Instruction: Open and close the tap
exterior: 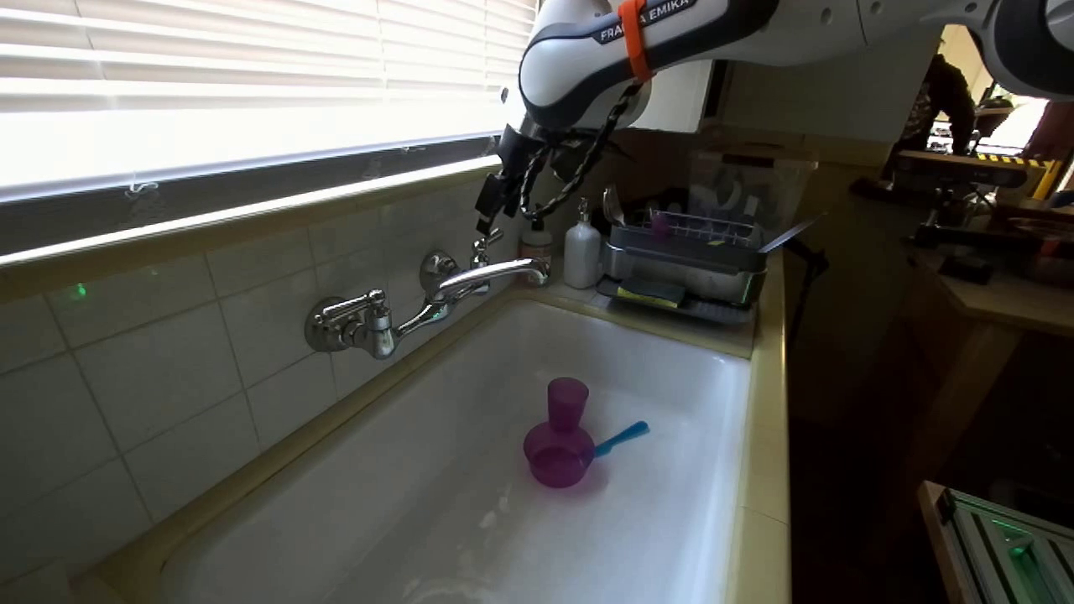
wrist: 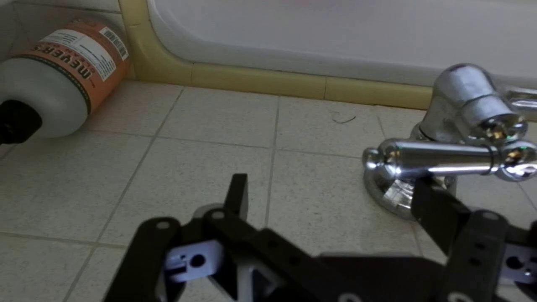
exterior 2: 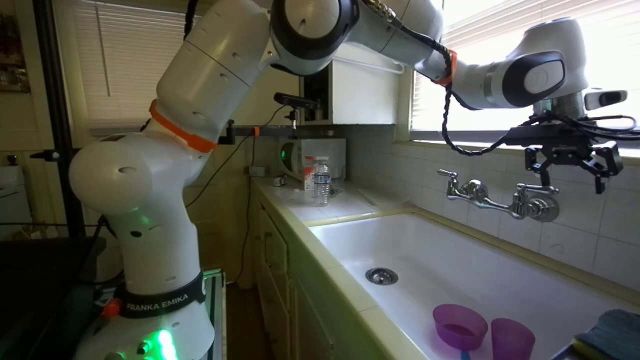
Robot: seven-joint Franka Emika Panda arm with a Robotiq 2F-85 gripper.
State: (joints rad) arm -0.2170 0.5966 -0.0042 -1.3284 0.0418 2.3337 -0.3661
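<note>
I'm holding the arm (exterior 2: 220,65) in a high arch: in an exterior view, its base (exterior 2: 145,320) is standing at the left, its links are bending over toward the right, and its wrist is hanging above. The gripper (exterior 2: 572,186) is pointing downward there, its fingers (wrist: 238,195) spread wide and released. In an exterior view, the tap (exterior: 457,286) is jutting from the tiled wall (exterior: 159,403) on the left, over the sink (exterior: 646,528), and the gripper is hovering by the tap's far end. In the wrist view, the finger on the right is overlapping a lever (wrist: 444,157) of the tap; I'm unable to tell whether they're touching. A bottle (wrist: 71,79) is standing at the left there, well apart from the fingers. Down in the sink, a cup (exterior: 568,401) is sitting just beyond a bowl (exterior: 555,468).
</note>
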